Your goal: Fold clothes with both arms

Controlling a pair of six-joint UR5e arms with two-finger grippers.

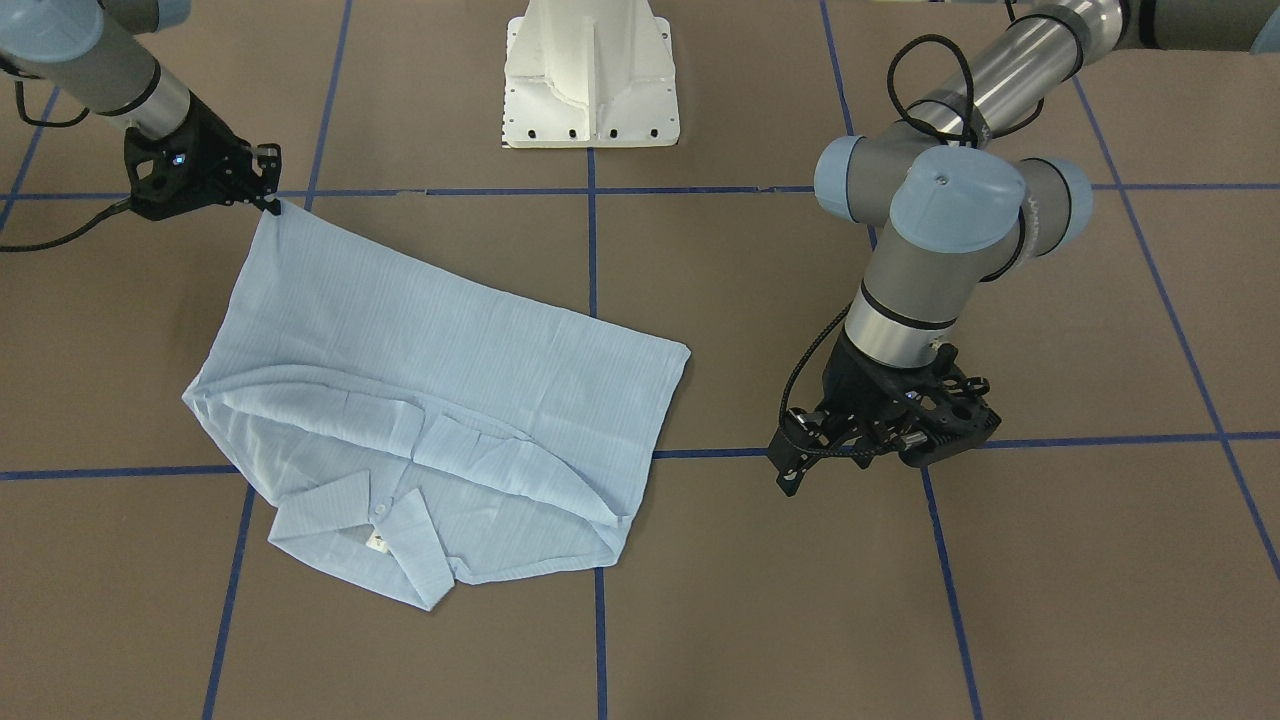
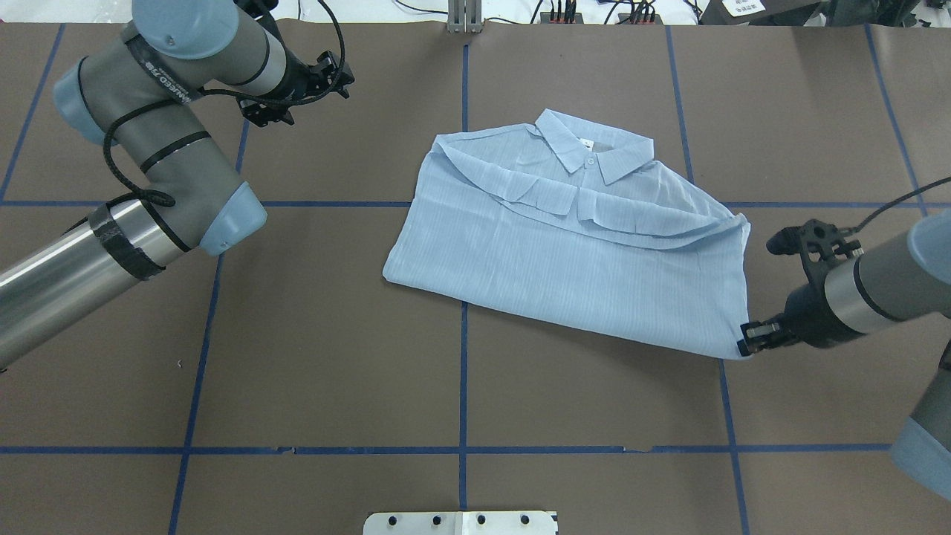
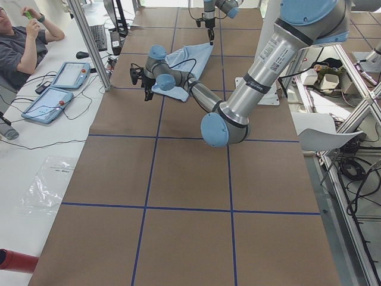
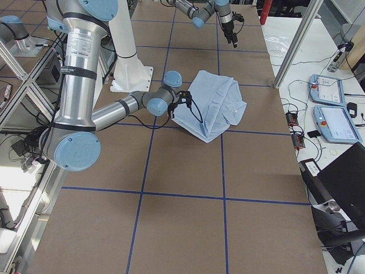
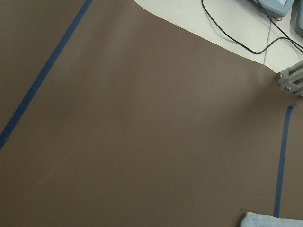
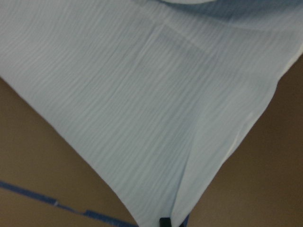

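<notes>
Light-blue, finely striped shirt [image 1: 440, 340]; brown table [image 1: 760, 600], dark-blue tape grid [image 1: 598, 650]; white pedestal [image 1: 590, 80]

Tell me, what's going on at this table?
Two robot arms are folding a light-blue button-up shirt, which lies partly folded with its collar showing. The right tool pinches the shirt's corner on the robot's side. The left tool hangs well off to the side above the brown table, touching nothing.

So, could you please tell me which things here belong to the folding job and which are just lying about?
In the job: shirt; right tool, pinching its corner; left tool, hanging apart from it.
Lying about: white pedestal base; control tablets; plastic bag.
</notes>
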